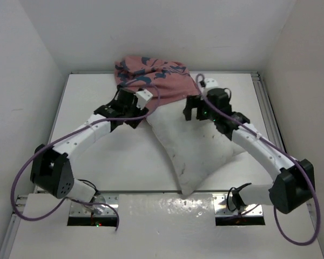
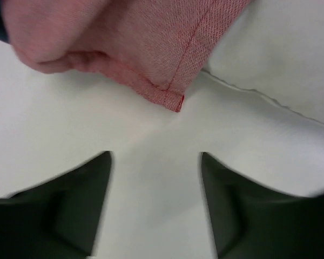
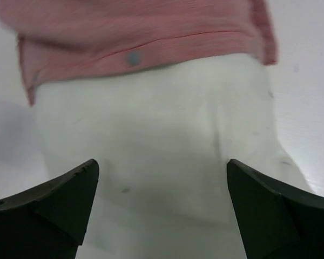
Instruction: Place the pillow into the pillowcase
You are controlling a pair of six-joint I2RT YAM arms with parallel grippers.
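The white pillow (image 1: 197,148) lies slantwise on the table, its far end tucked inside the pale pink pillowcase (image 1: 151,75) with dark blue marks, bunched at the back. My left gripper (image 1: 136,116) stands open at the case's left hem. In the left wrist view the hemmed corner of the pillowcase (image 2: 151,48) lies just ahead of the empty left gripper (image 2: 155,156), with the pillow (image 2: 281,48) to the right. My right gripper (image 1: 195,114) hovers open over the pillow near the case's mouth. The right wrist view has the pillow (image 3: 162,124) under the wide-open right gripper (image 3: 162,164) and the pillowcase (image 3: 135,38) hem across it.
White enclosure walls (image 1: 38,65) close in the white table (image 1: 97,162) on the left, back and right. A metal rail (image 1: 267,108) runs along the table's right edge. Purple cables (image 1: 21,178) loop beside both arms.
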